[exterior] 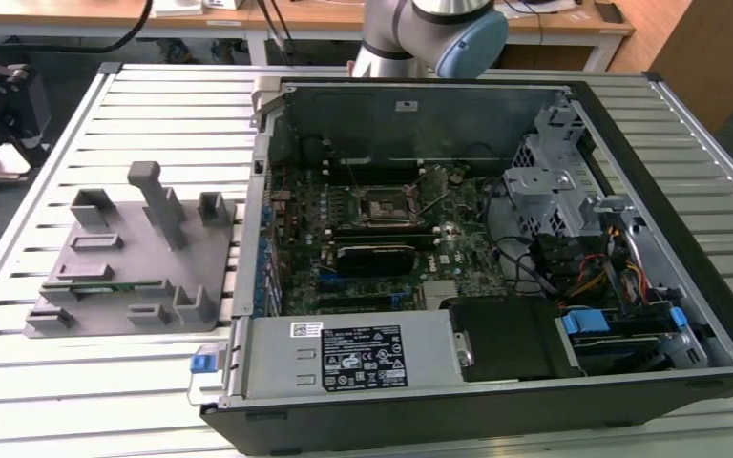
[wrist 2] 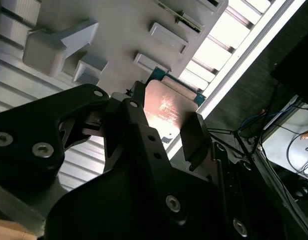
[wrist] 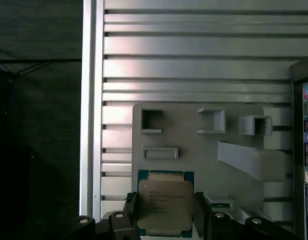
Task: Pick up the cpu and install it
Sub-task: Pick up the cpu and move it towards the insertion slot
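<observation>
The cpu (wrist: 164, 200) is a flat square chip with a silver-grey metal top and a thin green rim. My gripper (wrist: 165, 209) is shut on it, one black finger (wrist: 132, 207) on each side edge. The second wrist view has the same hold: the cpu (wrist 2: 166, 106) sits between the fingers (wrist 2: 194, 135) of the gripper (wrist 2: 166, 125). It hangs well above the grey fixture block (wrist: 193, 150). In the exterior view that fixture block (exterior: 131, 262) lies on the slatted table, at the left of the open computer case. The black socket (exterior: 384, 205) sits on the motherboard inside the case.
The open computer case (exterior: 494, 248) holds the motherboard, a power supply (exterior: 354, 358), drive cages and cables along the exterior view's right. The arm's base (exterior: 424, 29) stands behind the case. The fixture block has upright pegs and pockets. The table edge (wrist: 93, 110) drops to dark floor.
</observation>
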You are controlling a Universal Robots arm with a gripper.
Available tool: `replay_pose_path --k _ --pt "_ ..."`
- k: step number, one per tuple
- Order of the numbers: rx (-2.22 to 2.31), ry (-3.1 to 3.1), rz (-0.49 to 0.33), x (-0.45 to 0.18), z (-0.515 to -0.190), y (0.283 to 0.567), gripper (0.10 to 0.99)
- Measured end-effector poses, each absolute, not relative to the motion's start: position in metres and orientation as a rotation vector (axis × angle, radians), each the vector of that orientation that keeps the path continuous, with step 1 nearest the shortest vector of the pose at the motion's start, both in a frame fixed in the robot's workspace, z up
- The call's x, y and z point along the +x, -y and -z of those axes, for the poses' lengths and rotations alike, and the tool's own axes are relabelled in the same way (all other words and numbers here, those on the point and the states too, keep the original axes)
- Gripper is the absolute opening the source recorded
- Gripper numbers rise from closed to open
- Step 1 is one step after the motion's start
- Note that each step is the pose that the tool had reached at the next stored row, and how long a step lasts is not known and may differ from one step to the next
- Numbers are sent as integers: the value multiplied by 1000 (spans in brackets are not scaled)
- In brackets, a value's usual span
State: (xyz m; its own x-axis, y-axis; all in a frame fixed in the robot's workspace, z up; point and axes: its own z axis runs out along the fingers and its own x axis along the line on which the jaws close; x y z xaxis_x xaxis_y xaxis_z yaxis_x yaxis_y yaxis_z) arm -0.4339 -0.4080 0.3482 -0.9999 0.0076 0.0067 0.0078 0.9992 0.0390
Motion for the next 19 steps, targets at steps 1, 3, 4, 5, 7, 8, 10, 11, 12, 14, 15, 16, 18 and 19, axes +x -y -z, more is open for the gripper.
replay_pose_path --k 1,3,4,5,7,8,10,11,12,14,15,16,18,19 --pt "-12 3134 61 -434 -351 408 529" --pt "-12 3134 61 -434 -358 408 529" --pt "-12 3134 61 -434 -362 408 529" --pt "-12 3134 61 -434 -365 407 529" --pt "-12 3134 61 -434 -372 407 529" --pt "-12 3134 61 -434 -376 407 529" --pt "-12 3134 61 -434 -382 406 529" --pt "-12 3134 61 -434 -384 406 529" --pt "-12 3134 61 -434 -386 406 529" --pt "-12 3135 61 -433 -386 406 529" --pt "-12 3134 61 -432 -387 406 529" --pt "-12 3135 62 -431 -387 406 529" --pt "-12 3134 62 -427 -387 406 529" --pt "-12 3134 62 -425 -387 406 529"
